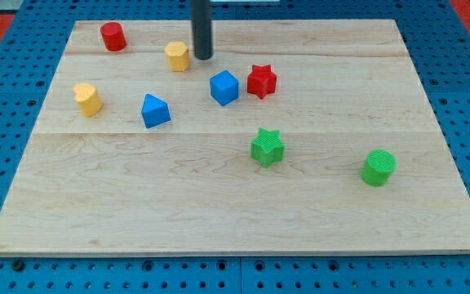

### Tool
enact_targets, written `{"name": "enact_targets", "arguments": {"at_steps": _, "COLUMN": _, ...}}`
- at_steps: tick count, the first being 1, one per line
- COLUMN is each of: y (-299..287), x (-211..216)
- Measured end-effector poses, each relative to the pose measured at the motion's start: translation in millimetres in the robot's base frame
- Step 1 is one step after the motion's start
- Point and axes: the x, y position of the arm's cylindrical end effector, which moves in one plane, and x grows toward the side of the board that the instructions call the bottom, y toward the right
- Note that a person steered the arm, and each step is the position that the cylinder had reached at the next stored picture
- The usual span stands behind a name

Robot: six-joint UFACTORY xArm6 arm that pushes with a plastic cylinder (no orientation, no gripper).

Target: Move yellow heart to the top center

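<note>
Pale matt wood board [219, 188]; ridged plastic-looking green star [267, 148]; dark matt rod [201, 28].

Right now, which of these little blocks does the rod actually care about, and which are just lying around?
In the job:
- my tip, just right of the upper yellow block
- left yellow block, apparently the heart

Lying about:
- upper yellow block
- red cylinder
- red star
- blue cube
- blue block
- green star
- green cylinder

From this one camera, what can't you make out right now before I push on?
- Camera view: whether my tip touches the yellow block at the top; they sit side by side, the gap unreadable.
- Which yellow block is the heart: that one or the yellow block at the left; both too small.
- The rod's upper part, cut off by the view's top.
</note>
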Motion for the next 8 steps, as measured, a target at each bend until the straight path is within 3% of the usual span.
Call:
{"name": "enact_targets", "arguments": {"at_steps": 2, "y": -31.7, "x": 52.8}}
{"name": "enact_targets", "arguments": {"at_steps": 5, "y": -196.6, "x": 56.4}}
{"name": "enact_targets", "arguments": {"at_steps": 6, "y": -198.5, "x": 100.3}}
{"name": "enact_targets", "arguments": {"at_steps": 8, "y": -169.2, "x": 110.0}}
